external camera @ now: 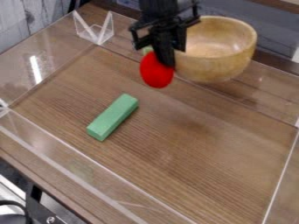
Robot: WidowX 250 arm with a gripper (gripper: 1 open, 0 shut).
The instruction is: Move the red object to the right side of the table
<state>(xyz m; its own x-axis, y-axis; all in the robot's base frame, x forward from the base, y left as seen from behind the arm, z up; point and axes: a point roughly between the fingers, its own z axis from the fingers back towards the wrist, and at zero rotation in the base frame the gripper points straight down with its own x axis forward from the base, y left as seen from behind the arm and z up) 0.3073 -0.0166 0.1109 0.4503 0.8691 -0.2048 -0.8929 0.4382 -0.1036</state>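
Observation:
The red object [156,71], a small round bright-red toy fruit, hangs under my black gripper [162,58], which is shut on its top. The two are over the back middle of the brown wood-grain table [198,140]. The gripper points nearly straight down. Its fingers hide the fruit's top. In the picture the light wooden bowl [219,49] sits right against the gripper's right side; I cannot tell whether they touch.
A green rectangular block [112,117] lies flat at the left centre of the table. Low clear acrylic walls [35,66] ring the tabletop. Bare wood stretches to the right and front of the gripper.

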